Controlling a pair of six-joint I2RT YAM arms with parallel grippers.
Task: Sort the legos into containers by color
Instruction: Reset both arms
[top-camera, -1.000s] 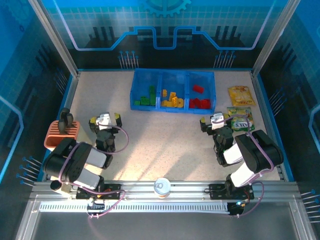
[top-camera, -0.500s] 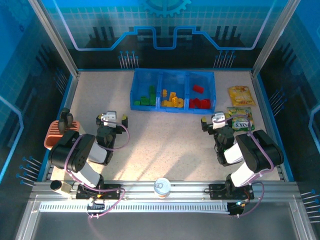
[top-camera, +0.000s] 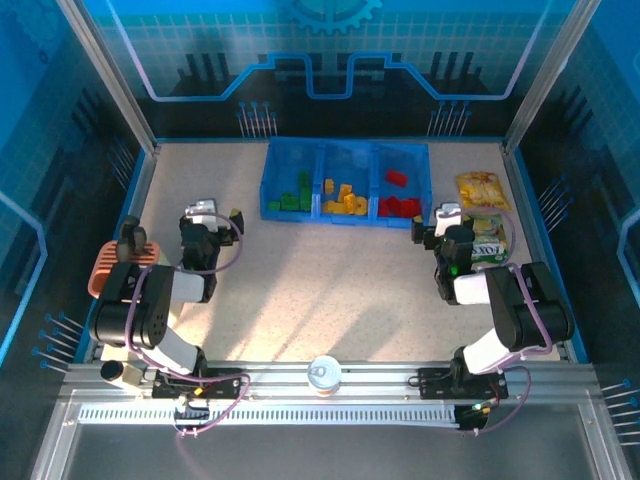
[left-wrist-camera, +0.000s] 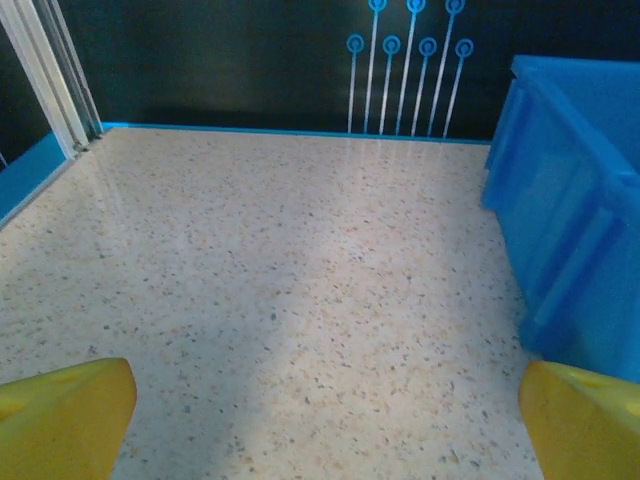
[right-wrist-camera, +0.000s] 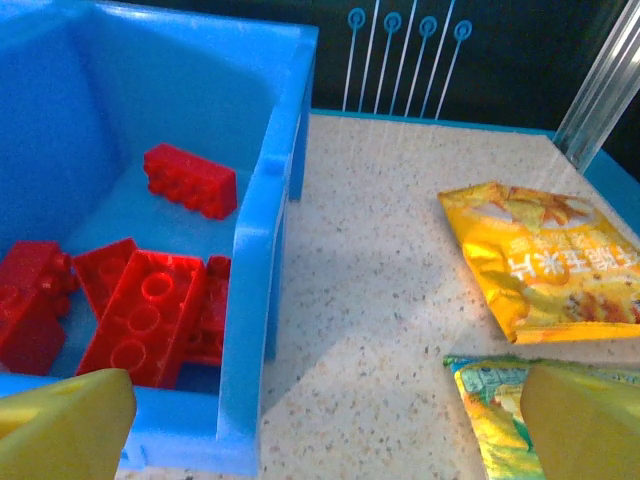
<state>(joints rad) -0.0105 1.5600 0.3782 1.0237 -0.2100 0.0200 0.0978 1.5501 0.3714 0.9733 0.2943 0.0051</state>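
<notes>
The containers are three compartments of one blue tray (top-camera: 345, 150) at the back middle. Green legos (top-camera: 293, 196) lie in the left one, yellow legos (top-camera: 345, 201) in the middle one, and red legos (top-camera: 400, 203) in the right one. My left gripper (top-camera: 209, 217) stands open over bare table, left of the tray; the tray's wall (left-wrist-camera: 570, 230) is to the right of the left gripper (left-wrist-camera: 320, 425). My right gripper (top-camera: 449, 220) stands open beside the tray's right end. The red legos (right-wrist-camera: 140, 310) are to the left of the right gripper (right-wrist-camera: 320, 425), which holds nothing.
A yellow snack packet (top-camera: 483, 190) and a green one (top-camera: 486, 240) lie right of the tray, close to my right gripper. An orange-and-white holder (top-camera: 122, 266) sits at the left edge. A can (top-camera: 324, 373) stands on the near rail.
Both grippers moved away from the arm bases toward the back of the table. Both stayed open.
</notes>
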